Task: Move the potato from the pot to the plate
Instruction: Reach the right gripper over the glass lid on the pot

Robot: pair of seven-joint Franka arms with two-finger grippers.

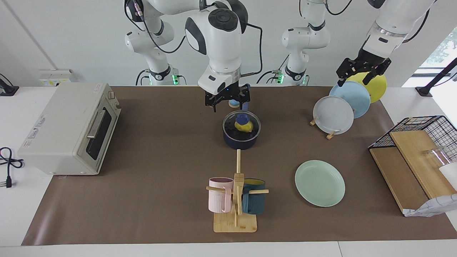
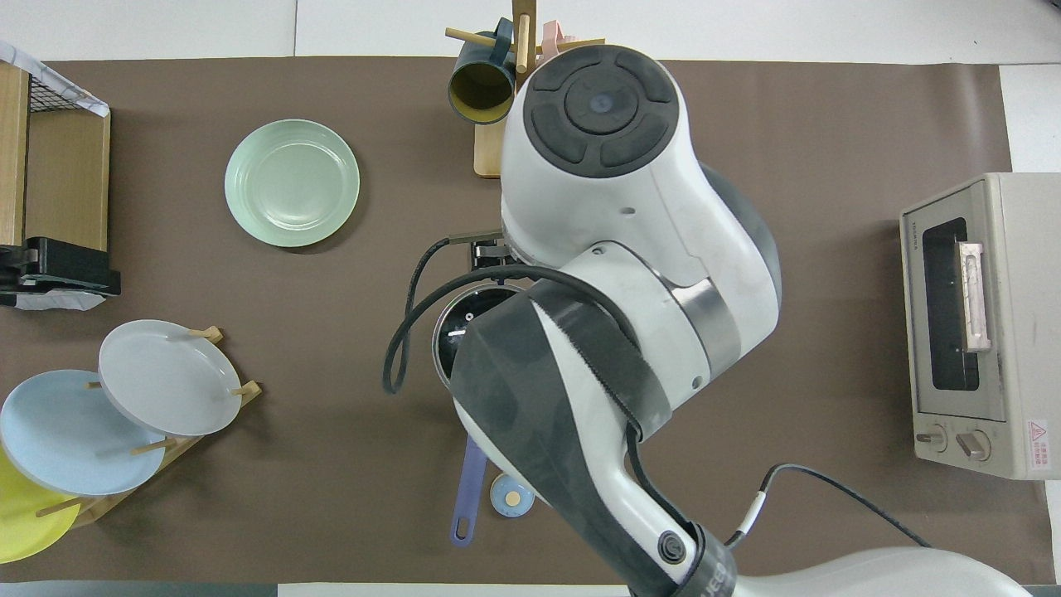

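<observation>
The potato (image 1: 244, 125) lay in the pot (image 1: 241, 141) under its glass lid (image 1: 241, 123), at the tabletop's (image 1: 160, 150) centre. The right gripper (image 1: 227, 102) hung above the pot, fingers spread. The left gripper (image 1: 363, 73) waited over the plate rack (image 1: 330, 135), fingers spread. The plate (image 1: 320, 183) sat at the pot's four o'clock in the facing view.

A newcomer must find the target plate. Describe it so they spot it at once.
Start at the wooden mug stand on the brown mat. The plate lies flat beside it, toward the left arm's end. It alone is mint green and lies flat; the grey-white, blue and yellow plates stand in a rack.
</observation>
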